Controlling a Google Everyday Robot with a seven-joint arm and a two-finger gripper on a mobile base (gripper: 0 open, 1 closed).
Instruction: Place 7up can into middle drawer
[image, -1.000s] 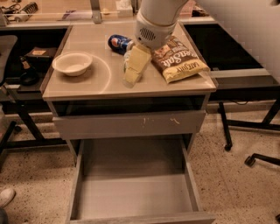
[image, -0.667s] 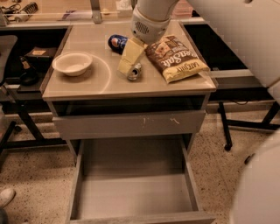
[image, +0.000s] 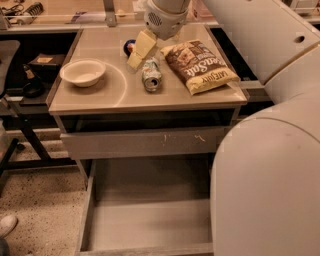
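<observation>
The 7up can (image: 151, 75) lies on its side on the tabletop (image: 110, 97), its shiny top facing the front edge. My gripper (image: 136, 59) hangs well above the table, to the can's back left, slightly apart from it and holding nothing. The middle drawer (image: 150, 210) is pulled out below, a deep grey box with a bare floor. My arm's white body (image: 265, 175) hides the drawer's right part.
A dark blue Pepsi can (image: 128, 46) lies behind the gripper. A white bowl (image: 83, 72) sits at the left and a chip bag (image: 200, 65) at the right of the 7up can. A grey drawer front with scratch marks (image: 145, 143) sits just under the tabletop.
My gripper has drawn back and left off the 7up can, which now shows fully on its side. My arm's body has come to fill the right of the view.
</observation>
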